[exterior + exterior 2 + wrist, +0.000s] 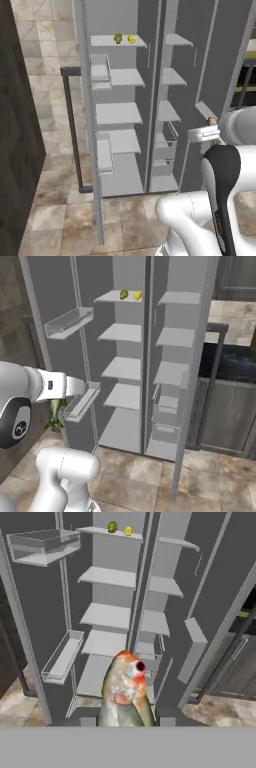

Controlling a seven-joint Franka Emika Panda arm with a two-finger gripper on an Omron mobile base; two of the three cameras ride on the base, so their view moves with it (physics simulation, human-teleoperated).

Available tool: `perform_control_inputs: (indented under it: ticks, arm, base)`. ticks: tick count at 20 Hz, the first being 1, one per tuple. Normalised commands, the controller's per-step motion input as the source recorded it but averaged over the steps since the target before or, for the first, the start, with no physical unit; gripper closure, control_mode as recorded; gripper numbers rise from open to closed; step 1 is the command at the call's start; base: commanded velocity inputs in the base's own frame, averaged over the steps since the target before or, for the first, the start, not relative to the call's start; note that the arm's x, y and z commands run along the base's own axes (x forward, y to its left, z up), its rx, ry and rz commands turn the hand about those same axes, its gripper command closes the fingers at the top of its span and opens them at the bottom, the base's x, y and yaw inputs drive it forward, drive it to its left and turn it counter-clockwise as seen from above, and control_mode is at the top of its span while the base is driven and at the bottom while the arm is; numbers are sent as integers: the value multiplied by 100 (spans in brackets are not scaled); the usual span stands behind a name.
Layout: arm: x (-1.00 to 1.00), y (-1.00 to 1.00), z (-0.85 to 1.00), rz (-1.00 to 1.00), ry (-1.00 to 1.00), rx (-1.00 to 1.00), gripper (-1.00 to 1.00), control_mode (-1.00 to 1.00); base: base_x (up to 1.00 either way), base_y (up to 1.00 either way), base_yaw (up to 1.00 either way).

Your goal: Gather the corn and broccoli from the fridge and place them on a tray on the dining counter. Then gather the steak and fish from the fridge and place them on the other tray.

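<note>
The fridge (125,75) stands open with both doors swung wide. On its top left shelf sit the dark green broccoli (118,38) (123,294) (112,527) and, just to its right, the yellow corn (131,39) (137,295) (128,531). My gripper (127,722) is shut on the fish (125,687), an olive body with an orange head and a round eye, held out in front of the fridge at lower-shelf height. A tan tip of the fish (212,121) shows at the hand. The steak, the trays and the dining counter are out of view.
The left door (55,316) carries clear bins (67,323) close to my arm. The right door (200,356) stands edge-on with its long dark handle (212,381). Dark cabinets (230,406) lie to the right, a dark wall (20,125) to the left, tiled floor (125,215) below.
</note>
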Motion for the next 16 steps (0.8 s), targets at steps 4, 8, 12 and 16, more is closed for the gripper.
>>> perform_control_inputs:
  ticks: [4,8,12,16]
  arm:
    - [0,0,0,0,0,0,100,100]
    - [0,0,0,0,0,0,100,100]
    - [0,0,0,0,0,0,100,100]
    - [0,0,0,0,0,0,100,100]
  base:
    - [-100,5,-8]
    - [-100,26,-18]
    - [-100,0,-20]
    - [-100,8,-17]
